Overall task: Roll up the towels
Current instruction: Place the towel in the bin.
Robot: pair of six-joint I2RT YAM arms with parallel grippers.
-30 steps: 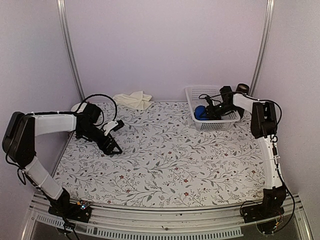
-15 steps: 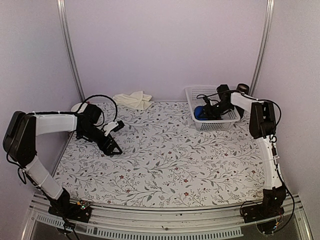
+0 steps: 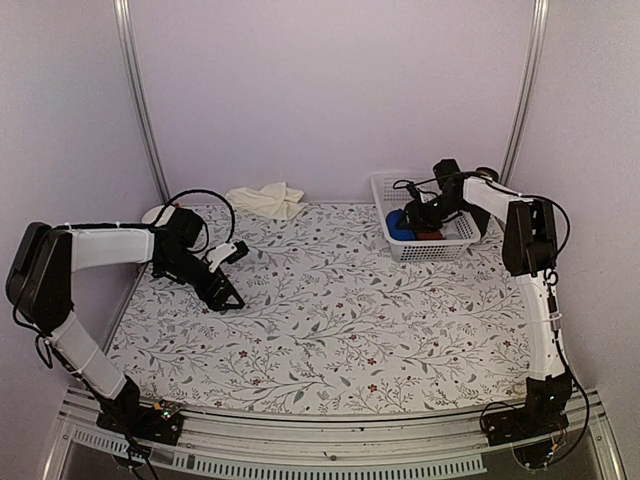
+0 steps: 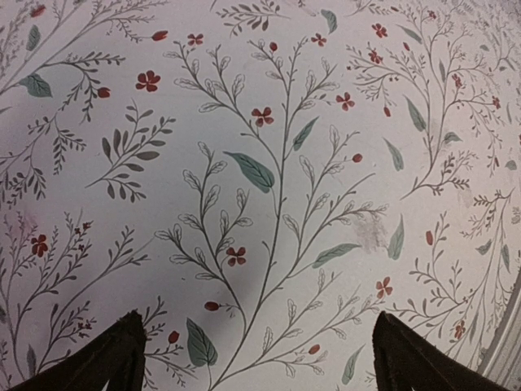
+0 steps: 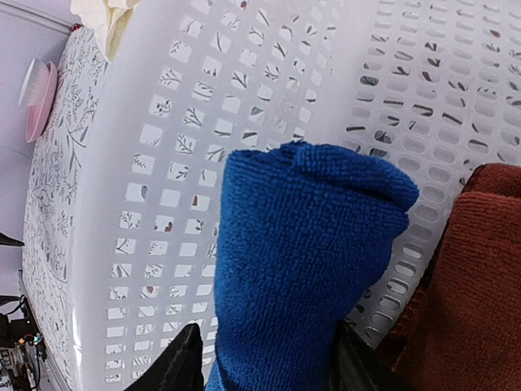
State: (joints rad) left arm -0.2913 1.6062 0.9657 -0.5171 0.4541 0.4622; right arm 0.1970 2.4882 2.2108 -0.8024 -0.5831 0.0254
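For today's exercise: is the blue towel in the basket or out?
In: the blue towel sits within the white basket, beside a red cloth.

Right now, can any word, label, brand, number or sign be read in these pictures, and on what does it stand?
None can be read. The tablecloth shows only printed leaves and flowers; the basket, the blue towel and the cream towel carry no writing or label in view.

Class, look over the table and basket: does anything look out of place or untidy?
The cream towel lies crumpled at the far edge of the table, unrolled. The blue towel sits rolled in the basket beside the dark red roll.
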